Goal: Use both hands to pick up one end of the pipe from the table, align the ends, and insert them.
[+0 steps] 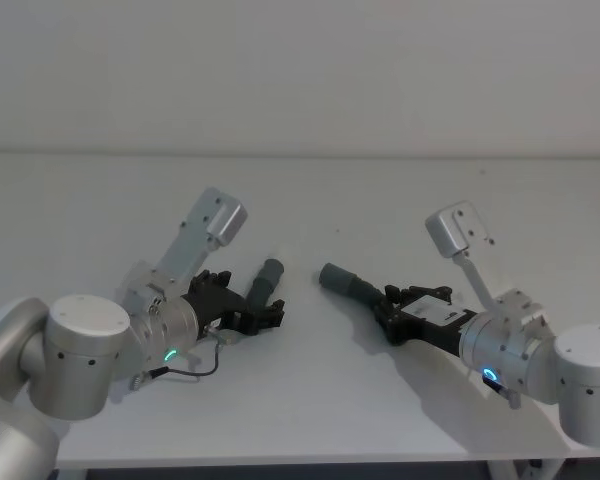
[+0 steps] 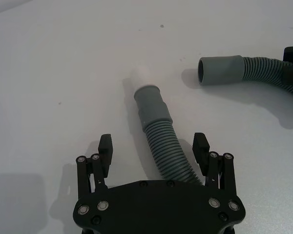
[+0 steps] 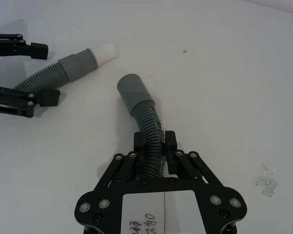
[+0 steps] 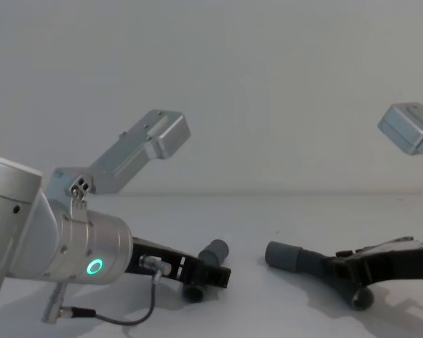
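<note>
Two dark grey ribbed pieces of the pipe lie on the white table (image 1: pixel 310 200). The left piece (image 2: pixel 161 136) ends in a smooth cuff with a white tip (image 2: pixel 144 78). My left gripper (image 2: pixel 153 144) is open, one finger on each side of its ribbed body. In the head view the left gripper (image 1: pixel 248 298) straddles that piece (image 1: pixel 268 275). My right gripper (image 3: pixel 154 141) is shut on the ribbed body of the right piece (image 3: pixel 146 119), whose open cuff (image 3: pixel 132 90) points toward the left piece. The two ends (image 1: pixel 330 274) are a short gap apart.
The white table runs wide to the back and both sides, with a plain wall behind it. Each wrist carries a silver camera bracket (image 1: pixel 212 225) raised above the arm. A thin black cable (image 1: pixel 195 372) loops under the left wrist near the table's front edge.
</note>
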